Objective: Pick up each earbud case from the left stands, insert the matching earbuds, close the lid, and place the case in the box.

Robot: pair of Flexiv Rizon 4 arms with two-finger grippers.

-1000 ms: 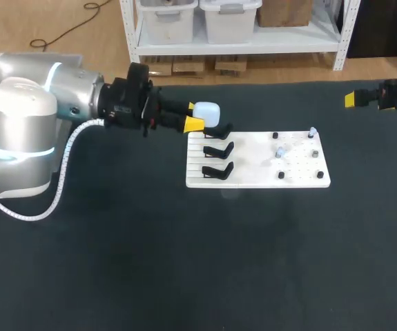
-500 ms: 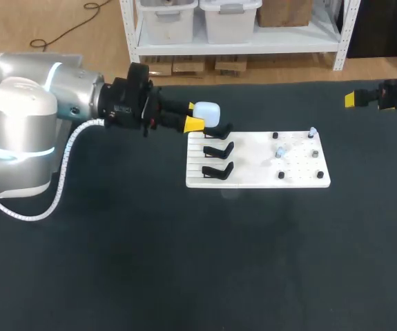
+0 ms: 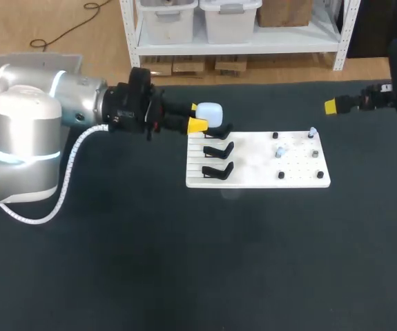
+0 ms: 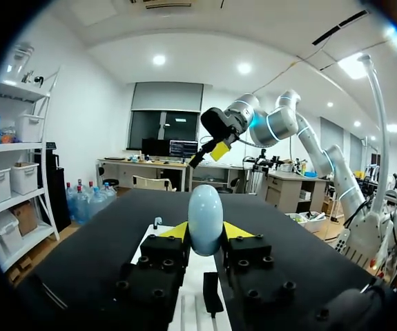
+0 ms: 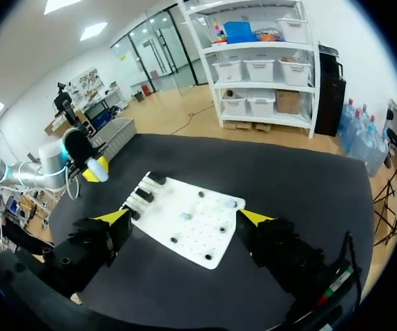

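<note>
Earbud case (image 3: 209, 112) clamped in left pincer (image 3: 195, 116), seemingly just above stand (image 3: 219, 131).

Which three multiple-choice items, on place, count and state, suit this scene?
1. Where is the earbud case? A in a box; B held in the left gripper; C on the table.
2. How many black stands does the white board carry? A one; B three; C five.
3. The right gripper is: A open, empty; B shut on a case; C shut on an earbud.
Key: B, both yellow tips press it; B, three hooks in a column; A, fingers apart, nothing between.
</note>
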